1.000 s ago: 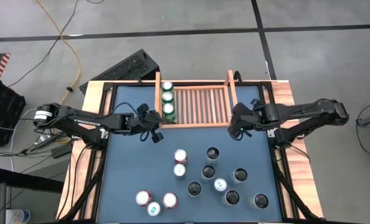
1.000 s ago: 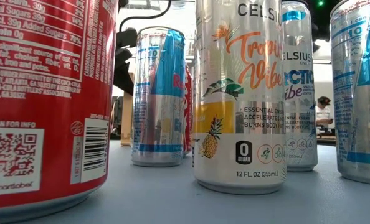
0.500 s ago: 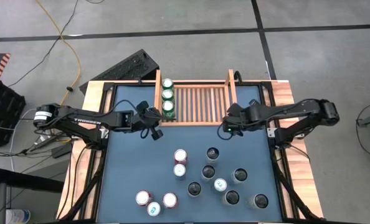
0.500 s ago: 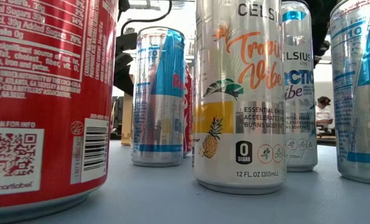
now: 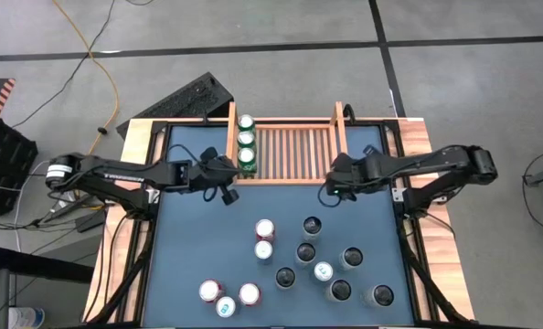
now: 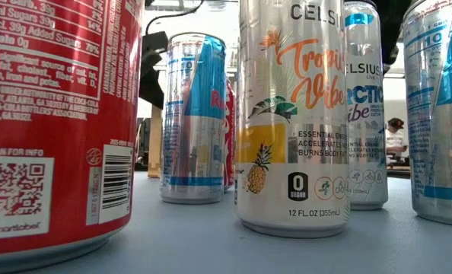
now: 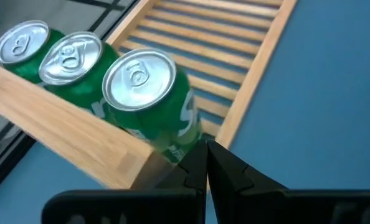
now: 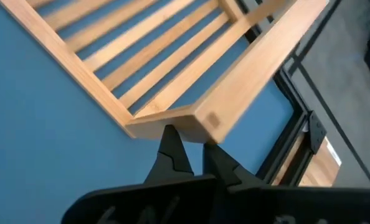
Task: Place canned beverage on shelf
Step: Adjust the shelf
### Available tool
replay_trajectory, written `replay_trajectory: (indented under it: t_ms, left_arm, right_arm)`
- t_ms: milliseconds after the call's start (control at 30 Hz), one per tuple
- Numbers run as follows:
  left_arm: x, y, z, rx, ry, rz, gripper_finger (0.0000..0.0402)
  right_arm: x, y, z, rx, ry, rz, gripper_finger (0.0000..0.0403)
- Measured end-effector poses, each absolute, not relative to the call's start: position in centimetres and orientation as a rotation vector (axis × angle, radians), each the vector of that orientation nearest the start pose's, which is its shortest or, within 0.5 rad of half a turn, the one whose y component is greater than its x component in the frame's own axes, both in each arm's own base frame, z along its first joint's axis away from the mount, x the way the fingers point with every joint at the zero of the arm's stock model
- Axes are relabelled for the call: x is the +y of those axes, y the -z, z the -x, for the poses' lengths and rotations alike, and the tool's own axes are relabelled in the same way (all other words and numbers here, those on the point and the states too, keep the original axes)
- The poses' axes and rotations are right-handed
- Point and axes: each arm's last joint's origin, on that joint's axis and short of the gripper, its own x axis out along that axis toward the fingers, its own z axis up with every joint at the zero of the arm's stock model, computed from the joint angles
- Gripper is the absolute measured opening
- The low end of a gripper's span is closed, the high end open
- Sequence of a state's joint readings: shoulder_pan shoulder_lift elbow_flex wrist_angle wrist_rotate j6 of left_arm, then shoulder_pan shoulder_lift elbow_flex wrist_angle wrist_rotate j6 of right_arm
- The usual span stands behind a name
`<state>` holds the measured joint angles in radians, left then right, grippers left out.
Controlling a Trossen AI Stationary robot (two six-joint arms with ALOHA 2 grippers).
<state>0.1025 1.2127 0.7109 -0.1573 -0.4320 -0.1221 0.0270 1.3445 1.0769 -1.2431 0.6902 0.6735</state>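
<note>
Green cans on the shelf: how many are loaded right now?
3, in a row along the left wall of the shelf: the back green can, the middle green can and the front green can. The other slats are bare; none looks hidden.

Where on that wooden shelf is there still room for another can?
The shelf holds three green cans in a row along its left wall; the slats from there to the right wall are bare. The loose cans crowd the table's near middle.

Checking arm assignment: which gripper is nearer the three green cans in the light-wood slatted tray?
Left. The left gripper sits beside the green cans at the tray's corner; the right gripper is at the opposite corner.
</note>
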Motion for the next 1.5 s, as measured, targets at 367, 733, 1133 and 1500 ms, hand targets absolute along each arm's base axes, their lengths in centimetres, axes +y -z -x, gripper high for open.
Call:
replay_trajectory:
  t_ms: [367,733,1133,1500]
  left_arm:
    - [1.2,-27.1,-23.0,0.376,-0.076,0.113,0.0051]
    - [-2.5,-27.9,-24.6,0.239,0.128,0.054,0.0218]
    - [-3.1,-26.7,-30.2,0.521,0.184,-0.058,0.027]
    - [-3.3,-24.2,-33.3,0.635,0.355,-0.029,0.027]
  right_arm:
    - [-0.1,-29.0,-20.1,0.993,0.882,-0.063,0.0]
    - [0.4,-29.6,-19.5,0.964,0.846,-0.073,0.0]
    - [0.5,-29.6,-19.6,0.965,0.834,-0.083,0.0]
    - [1.6,-29.6,-19.6,0.962,0.77,-0.072,0.0]
